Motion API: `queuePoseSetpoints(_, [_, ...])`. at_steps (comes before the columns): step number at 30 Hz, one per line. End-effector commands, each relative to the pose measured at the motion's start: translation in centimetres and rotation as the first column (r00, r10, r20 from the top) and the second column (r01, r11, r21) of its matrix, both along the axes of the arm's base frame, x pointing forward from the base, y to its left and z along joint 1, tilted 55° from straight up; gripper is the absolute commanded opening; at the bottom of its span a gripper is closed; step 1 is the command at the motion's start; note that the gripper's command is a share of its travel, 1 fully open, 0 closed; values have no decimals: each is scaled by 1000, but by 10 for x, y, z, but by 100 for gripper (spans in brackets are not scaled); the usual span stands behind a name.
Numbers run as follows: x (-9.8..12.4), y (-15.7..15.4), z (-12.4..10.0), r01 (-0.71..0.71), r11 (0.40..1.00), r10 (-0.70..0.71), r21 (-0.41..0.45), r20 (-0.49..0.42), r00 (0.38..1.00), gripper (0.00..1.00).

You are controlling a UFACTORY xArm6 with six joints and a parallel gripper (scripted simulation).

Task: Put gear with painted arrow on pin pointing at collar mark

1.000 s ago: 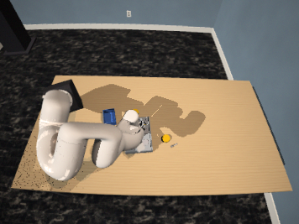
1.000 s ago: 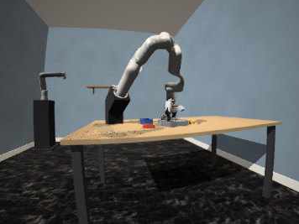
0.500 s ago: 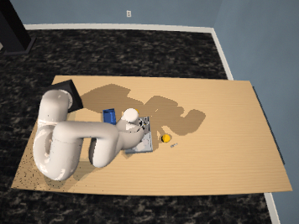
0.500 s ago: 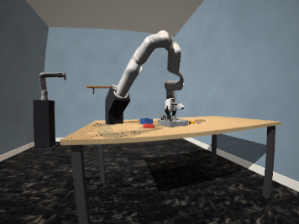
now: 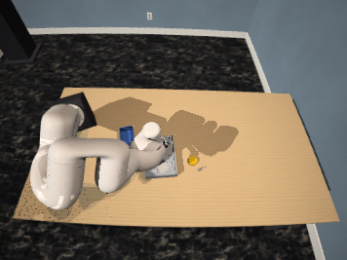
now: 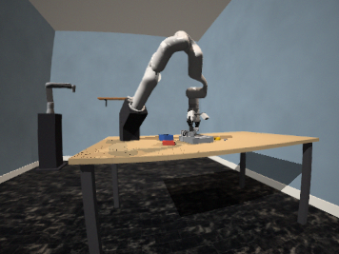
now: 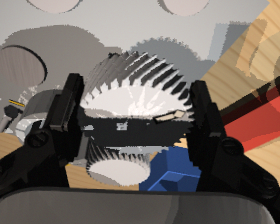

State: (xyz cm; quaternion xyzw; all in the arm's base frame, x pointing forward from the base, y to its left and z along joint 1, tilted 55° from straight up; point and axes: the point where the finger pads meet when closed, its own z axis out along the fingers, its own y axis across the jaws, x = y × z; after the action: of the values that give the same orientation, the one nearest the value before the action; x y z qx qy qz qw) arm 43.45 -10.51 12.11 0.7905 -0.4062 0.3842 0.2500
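In the wrist view my gripper [image 7: 136, 94] is shut on the grey toothed gear [image 7: 138, 97], one black finger on each side of its rim. The gear hangs above the grey timing case [image 7: 94, 28], whose round recesses show behind it. I cannot see the painted arrow, the pin or the collar mark; the gear hides them. In the top view the gripper [image 5: 166, 149] is over the timing case [image 5: 166, 160] near the table's middle. In the side view the gripper [image 6: 192, 125] stands just above the case [image 6: 195, 138].
A blue open bin and a red open bin lie left of the case. A small yellow object [image 5: 193, 161] and a tiny grey part [image 5: 202, 167] lie to its right. The arm's black base [image 5: 80, 109] stands at the table's back left.
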Motion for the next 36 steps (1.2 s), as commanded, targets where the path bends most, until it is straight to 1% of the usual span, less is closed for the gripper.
queuePoseSetpoints(1, [-2, 6, 5, -1, 1000, 1, 0, 1, 1000, 0])
queuePoseSetpoints(17, [-12, 22, 18, -1, 1000, 1, 0, 1, 1000, 0])
queuePoseSetpoints(36, [-13, 24, 20, -1, 1000, 1, 0, 1, 1000, 0])
